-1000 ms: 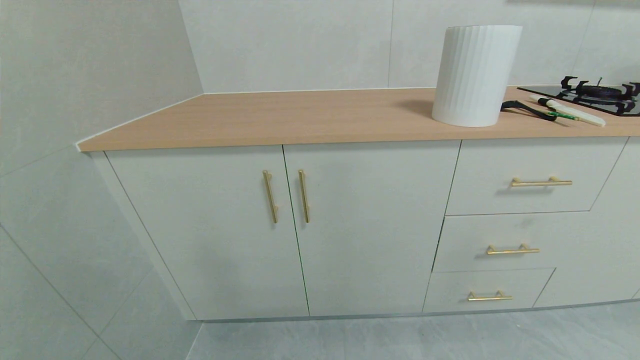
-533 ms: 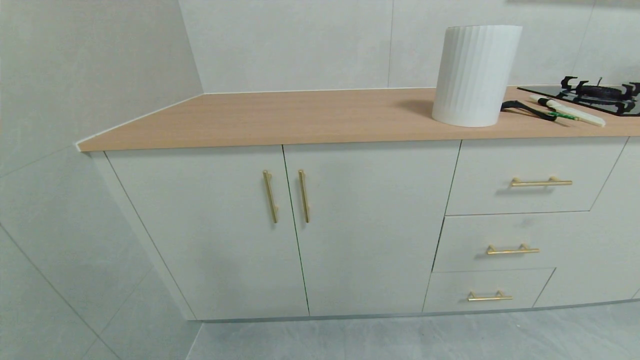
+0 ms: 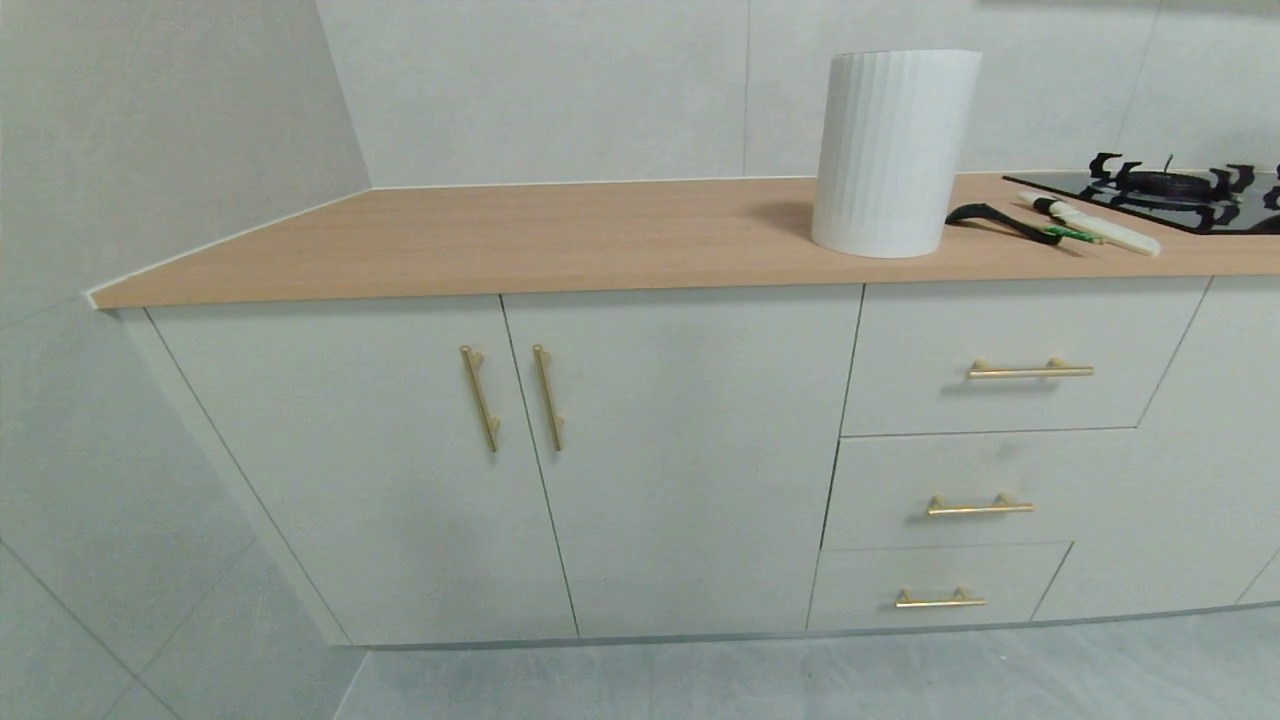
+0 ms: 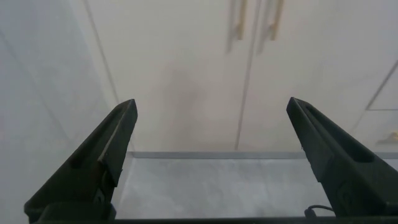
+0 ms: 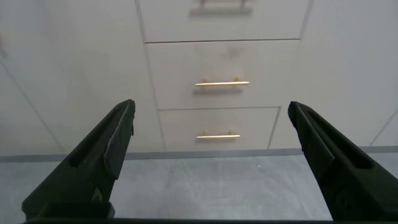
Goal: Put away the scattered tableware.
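A white ribbed canister (image 3: 893, 150) stood upright on the wooden bench (image 3: 560, 235), right of centre, its inside hidden. Just beside it, at upper right, lay the scattered tableware: a black-handled utensil (image 3: 990, 217) and a white-handled utensil (image 3: 1098, 225), their exact kind hard to tell, near a gas hob (image 3: 1165, 187) cut off by the frame edge. Below, the cabinet doors (image 3: 520, 470) and drawers (image 3: 1020, 360) were closed. The left claw (image 4: 210, 106) and the right claw (image 5: 210, 106) gaped wide, empty, before the cabinet fronts.

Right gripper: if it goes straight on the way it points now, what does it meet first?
Probably a drawer front: the open right gripper aims about where the middle drawer meets the bottom drawer. Nothing shows in between, though depth is unclear.
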Motion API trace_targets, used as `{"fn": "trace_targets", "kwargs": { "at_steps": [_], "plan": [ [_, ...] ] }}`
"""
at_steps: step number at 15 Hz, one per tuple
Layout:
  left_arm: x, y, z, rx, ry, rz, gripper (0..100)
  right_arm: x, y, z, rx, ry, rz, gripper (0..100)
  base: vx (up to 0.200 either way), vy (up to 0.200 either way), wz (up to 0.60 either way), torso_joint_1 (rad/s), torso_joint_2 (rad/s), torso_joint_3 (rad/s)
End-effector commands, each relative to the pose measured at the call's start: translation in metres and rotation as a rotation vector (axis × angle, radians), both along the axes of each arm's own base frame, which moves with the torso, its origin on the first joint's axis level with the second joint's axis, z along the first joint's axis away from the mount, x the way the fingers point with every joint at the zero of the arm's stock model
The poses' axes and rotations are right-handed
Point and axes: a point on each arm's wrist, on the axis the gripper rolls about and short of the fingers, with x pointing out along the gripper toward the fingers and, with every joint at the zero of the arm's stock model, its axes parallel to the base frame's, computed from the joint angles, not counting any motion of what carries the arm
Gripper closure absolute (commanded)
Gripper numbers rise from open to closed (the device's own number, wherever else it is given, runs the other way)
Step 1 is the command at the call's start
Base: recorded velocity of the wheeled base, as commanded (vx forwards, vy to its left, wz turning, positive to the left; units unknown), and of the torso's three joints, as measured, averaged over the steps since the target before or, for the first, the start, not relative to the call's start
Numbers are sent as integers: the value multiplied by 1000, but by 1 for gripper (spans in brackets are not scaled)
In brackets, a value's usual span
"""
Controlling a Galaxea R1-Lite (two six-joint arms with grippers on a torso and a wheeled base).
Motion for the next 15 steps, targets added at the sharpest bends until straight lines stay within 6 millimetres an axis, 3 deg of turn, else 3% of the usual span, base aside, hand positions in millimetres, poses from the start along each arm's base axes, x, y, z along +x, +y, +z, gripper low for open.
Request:
{"fn": "trace_targets", "kwargs": {
  "at_steps": [1,8,15],
  "plan": [
    [0,0,0,-1,2,1,0,0,0,0,0,1,0,0,0,-200,0,2,-2,2],
    [0,0,0,0,0,1,0,0,0,0,0,1,-2,0,0,-200,0,2,2,2],
    [0,0,0,0,2,1,0,0,0,0,1,1,-2,0,0,0,0,0,0,0]
  ]
}}
